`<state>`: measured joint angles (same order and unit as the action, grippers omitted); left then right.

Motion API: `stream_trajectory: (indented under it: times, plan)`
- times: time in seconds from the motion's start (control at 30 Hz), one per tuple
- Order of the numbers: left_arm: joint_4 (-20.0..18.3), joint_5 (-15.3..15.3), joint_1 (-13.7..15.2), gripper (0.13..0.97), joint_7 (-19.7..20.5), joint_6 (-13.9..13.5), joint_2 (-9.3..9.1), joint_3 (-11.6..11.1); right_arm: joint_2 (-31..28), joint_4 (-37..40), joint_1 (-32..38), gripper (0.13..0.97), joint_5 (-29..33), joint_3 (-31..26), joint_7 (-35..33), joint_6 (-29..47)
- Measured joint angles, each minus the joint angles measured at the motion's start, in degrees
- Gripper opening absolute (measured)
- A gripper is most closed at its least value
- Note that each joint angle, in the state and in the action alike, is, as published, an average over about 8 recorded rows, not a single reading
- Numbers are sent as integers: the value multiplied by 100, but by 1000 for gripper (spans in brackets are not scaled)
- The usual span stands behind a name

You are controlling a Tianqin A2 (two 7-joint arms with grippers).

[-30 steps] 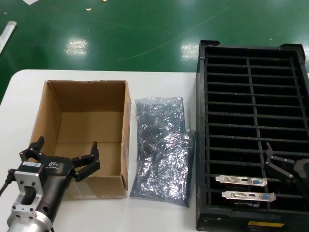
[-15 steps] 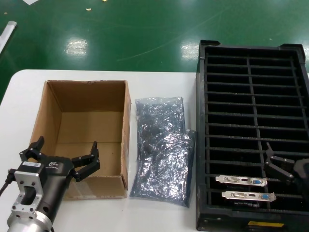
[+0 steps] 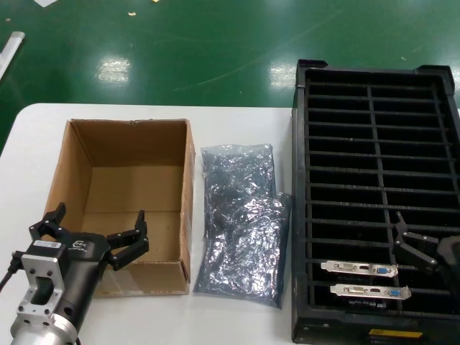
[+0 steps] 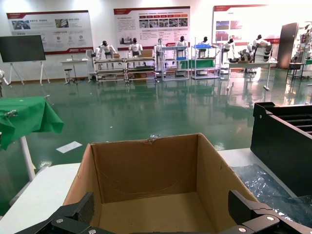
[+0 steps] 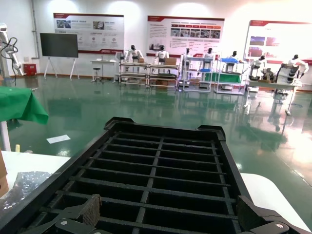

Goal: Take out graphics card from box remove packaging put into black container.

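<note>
Cards (image 3: 363, 279) sit slotted in the crate (image 3: 302, 215), box (image 3: 188, 187) looks empty; right gripper (image 3: 415, 246), jaws spread, has barely drifted, left gripper (image 3: 92, 228) stays released — looks basically done.

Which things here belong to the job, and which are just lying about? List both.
Job:
- box, open, looks empty
- packaging, bags lying between box and crate
- black container
- graphics cards, two slotted in its near rows
- left tool, open at the box's near wall
- right tool, open over the container

Lying about:
- white scraps on the green floor
</note>
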<state>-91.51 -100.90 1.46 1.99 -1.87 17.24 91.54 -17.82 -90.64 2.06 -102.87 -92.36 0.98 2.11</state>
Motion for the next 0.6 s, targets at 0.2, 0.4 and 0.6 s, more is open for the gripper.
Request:
stream_trajectory:
  times: [0.2, 0.4, 0.6]
  plan:
    - [0, 0, 0, 966, 0, 0, 0, 0, 0, 0, 0, 966, 0, 0, 0, 0]
    - [0, 0, 0, 966, 0, 0, 0, 0, 0, 0, 0, 966, 0, 0, 0, 0]
    - [0, 0, 0, 966, 0, 0, 0, 0, 0, 0, 0, 966, 0, 0, 0, 0]
